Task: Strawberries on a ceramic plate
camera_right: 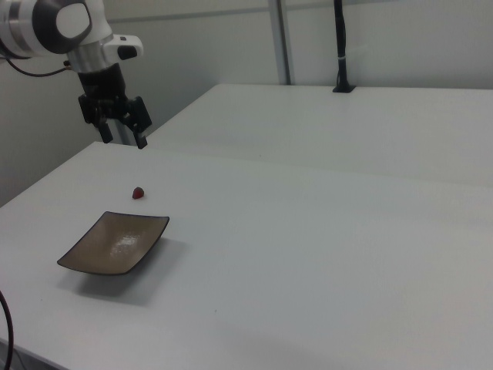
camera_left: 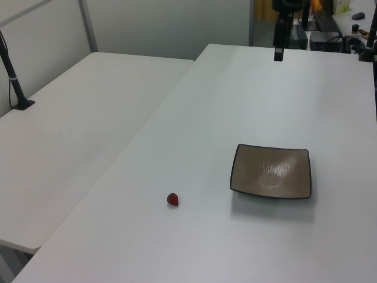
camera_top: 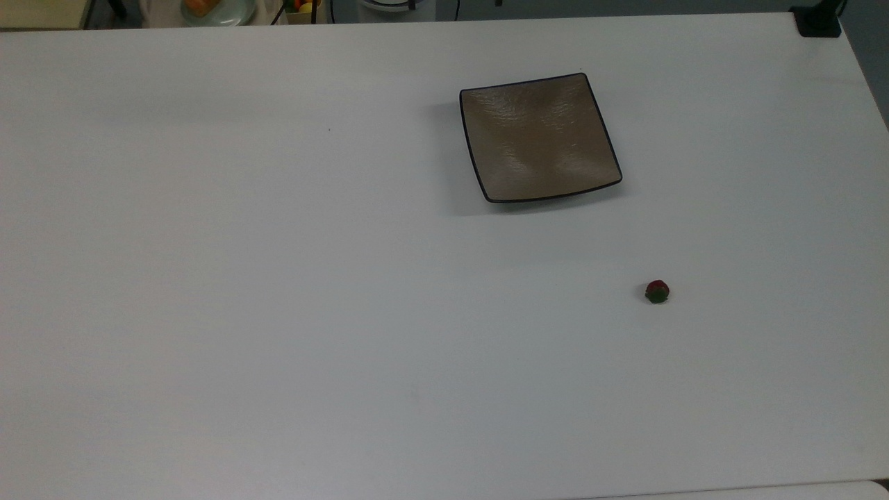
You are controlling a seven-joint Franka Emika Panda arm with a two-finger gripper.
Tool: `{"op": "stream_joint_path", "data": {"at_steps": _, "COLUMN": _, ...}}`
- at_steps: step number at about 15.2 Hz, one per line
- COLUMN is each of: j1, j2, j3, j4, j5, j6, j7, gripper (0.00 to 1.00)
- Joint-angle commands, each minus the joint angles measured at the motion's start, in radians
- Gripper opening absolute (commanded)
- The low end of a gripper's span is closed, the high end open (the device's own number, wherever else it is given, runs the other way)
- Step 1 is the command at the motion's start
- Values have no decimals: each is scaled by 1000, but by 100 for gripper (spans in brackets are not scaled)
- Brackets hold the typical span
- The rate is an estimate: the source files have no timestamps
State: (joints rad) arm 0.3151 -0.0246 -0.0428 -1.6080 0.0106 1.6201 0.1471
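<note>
A single small dark red strawberry (camera_top: 657, 292) with a green leafy part lies on the white table, apart from the plate and toward the top view's lower right. The square brownish-grey ceramic plate (camera_top: 540, 137) with a thin dark rim sits bare on the table. In the right view the strawberry (camera_right: 139, 193) lies just beyond the plate (camera_right: 115, 243). My gripper (camera_right: 125, 142) hangs open in the air above and behind the berry, with nothing between its fingers. In the left view the strawberry (camera_left: 173, 199) lies left of the plate (camera_left: 271, 171), and the gripper (camera_left: 278, 54) hangs far back over the table.
A second white table (camera_left: 76, 130) adjoins this one at the left view's left, with a black clamped pole (camera_left: 15, 82) on it. A black clamp base (camera_top: 818, 21) sits at the table's far right corner in the top view. Equipment clutters the room beyond the table's far end (camera_left: 330, 29).
</note>
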Motion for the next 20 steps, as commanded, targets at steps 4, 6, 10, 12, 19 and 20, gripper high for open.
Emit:
{"op": "stream_joint_path", "data": {"at_steps": 4, "j1": -8, "j2": -20, "j3": -3, "j4": -43, "j5": 16, "j6": 40, "j7": 6, "gripper": 100}}
{"op": "stream_joint_path", "data": {"at_steps": 6, "j1": -7, "j2": -18, "j3": -2, "j4": -41, "j5": 16, "j6": 41, "j7": 6, "gripper": 100}}
{"op": "stream_joint_path", "data": {"at_steps": 10, "j1": -4, "j2": -6, "j3": -2, "j4": -36, "j5": 49, "j6": 53, "j7": 6, "gripper": 100}}
{"op": "stream_joint_path", "data": {"at_steps": 12, "j1": 2, "j2": 37, "j3": 6, "j4": -33, "j5": 75, "j6": 133, "j7": 6, "gripper": 100}}
{"op": "stream_joint_path", "data": {"at_steps": 19, "j1": 16, "j2": 228, "j3": 79, "j4": 80, "j5": 75, "j6": 291, "j7": 44, "gripper": 100}}
{"op": "stream_joint_path", "data": {"at_steps": 20, "j1": 27, "j2": 256, "j3": 81, "j4": 97, "j5": 68, "j6": 317, "j7": 78, "gripper": 100}}
